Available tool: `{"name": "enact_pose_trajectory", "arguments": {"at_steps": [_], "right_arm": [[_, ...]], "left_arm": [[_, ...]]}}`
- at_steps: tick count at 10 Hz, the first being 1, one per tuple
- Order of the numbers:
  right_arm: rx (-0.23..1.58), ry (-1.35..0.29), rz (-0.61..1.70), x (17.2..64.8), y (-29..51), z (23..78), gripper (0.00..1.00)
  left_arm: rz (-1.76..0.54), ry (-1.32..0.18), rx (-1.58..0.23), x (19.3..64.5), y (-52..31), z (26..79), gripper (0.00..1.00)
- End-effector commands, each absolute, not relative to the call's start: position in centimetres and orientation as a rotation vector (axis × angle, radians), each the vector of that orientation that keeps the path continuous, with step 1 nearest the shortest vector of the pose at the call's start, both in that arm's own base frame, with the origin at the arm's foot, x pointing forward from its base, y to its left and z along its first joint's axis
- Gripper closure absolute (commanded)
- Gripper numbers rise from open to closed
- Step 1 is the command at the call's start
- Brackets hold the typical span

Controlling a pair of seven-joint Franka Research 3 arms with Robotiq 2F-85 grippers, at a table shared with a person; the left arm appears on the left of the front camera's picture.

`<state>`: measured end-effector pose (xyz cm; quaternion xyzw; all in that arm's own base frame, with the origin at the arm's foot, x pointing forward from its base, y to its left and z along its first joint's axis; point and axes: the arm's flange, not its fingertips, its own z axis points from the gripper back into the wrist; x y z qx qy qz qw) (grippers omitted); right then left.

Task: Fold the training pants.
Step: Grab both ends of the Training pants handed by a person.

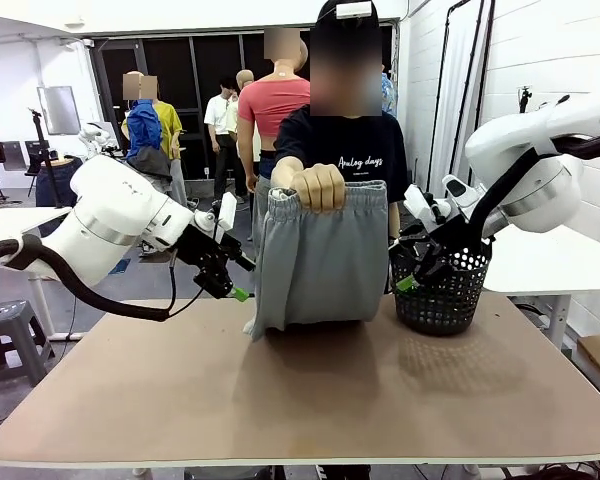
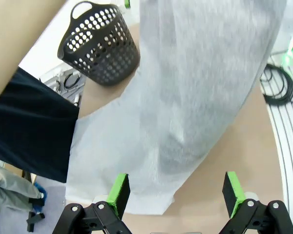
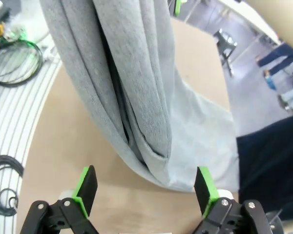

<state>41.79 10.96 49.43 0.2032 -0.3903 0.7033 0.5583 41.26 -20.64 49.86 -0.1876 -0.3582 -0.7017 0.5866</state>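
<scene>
From the front, a person's hand [image 1: 320, 186] holds the training pants [image 1: 320, 265] up by the waistband, lower end resting on the table [image 1: 280, 400], apparently presenting them to both arms. The left wrist view shows the left gripper [image 2: 176, 183] spread wide, facing the cloth; the right wrist view, the right gripper [image 3: 145, 175] likewise, empty.

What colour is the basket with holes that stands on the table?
Almost black; the basket shows best in the left wrist view.
</scene>
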Motion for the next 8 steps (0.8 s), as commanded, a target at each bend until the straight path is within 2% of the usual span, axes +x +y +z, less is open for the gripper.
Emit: {"name": "enact_pose_trajectory", "arguments": {"at_steps": [1, 4, 5, 8], "right_arm": [[0.549, -0.989, 1.679, 41.99, 11.39, 49.02, 0.00], [0.599, -0.970, 1.679, 41.91, 11.76, 48.83, 0.00], [0.559, -0.943, 1.654, 41.66, 11.69, 49.16, 0.00], [0.570, -0.945, 1.673, 41.22, 11.61, 48.87, 0.00]], "left_arm": [[-1.589, -0.917, -0.494, 40.88, -20.48, 49.93, 0.00], [-1.530, -0.991, -0.478, 40.20, -20.92, 49.97, 0.00], [-1.547, -0.905, -0.500, 40.80, -21.06, 50.59, 0.00], [-1.531, -0.921, -0.498, 40.69, -21.19, 50.69, 0.00]]}}
